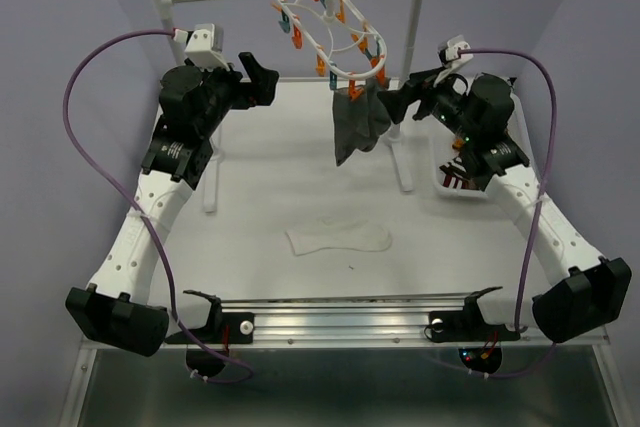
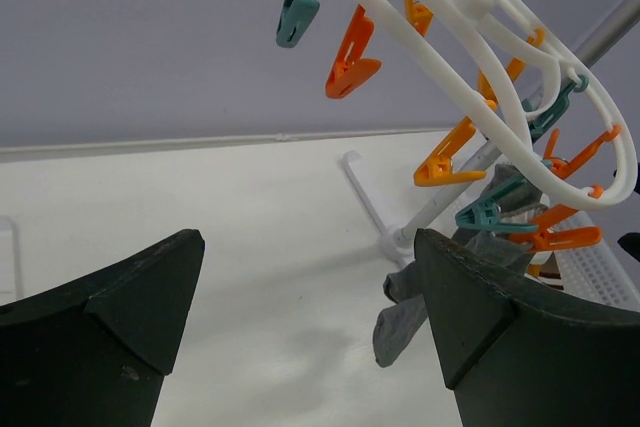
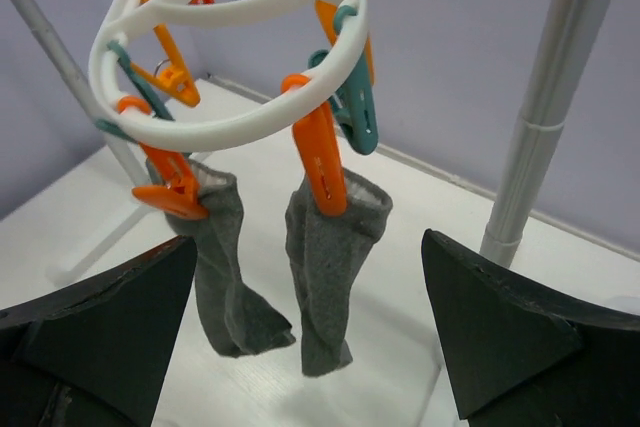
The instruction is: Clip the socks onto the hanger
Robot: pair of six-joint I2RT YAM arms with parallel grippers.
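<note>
1. Both pincers are spread and empty. The left gripper (image 1: 262,79) hangs left of the hanger (image 1: 330,32); the right gripper (image 1: 402,107) is just right of it, facing two grey socks (image 3: 325,247) already clipped on its near-right side.
2. The next sock is probably the white sock (image 1: 338,239), flat on the table (image 1: 260,177) near centre. Pinch its cuff so an edge stands clear for a free orange clip (image 2: 352,59).
3. The white sock's outline is faint against the table. The basket (image 1: 447,183) at right sits mostly behind the right arm, so its contents cannot be made out.
</note>
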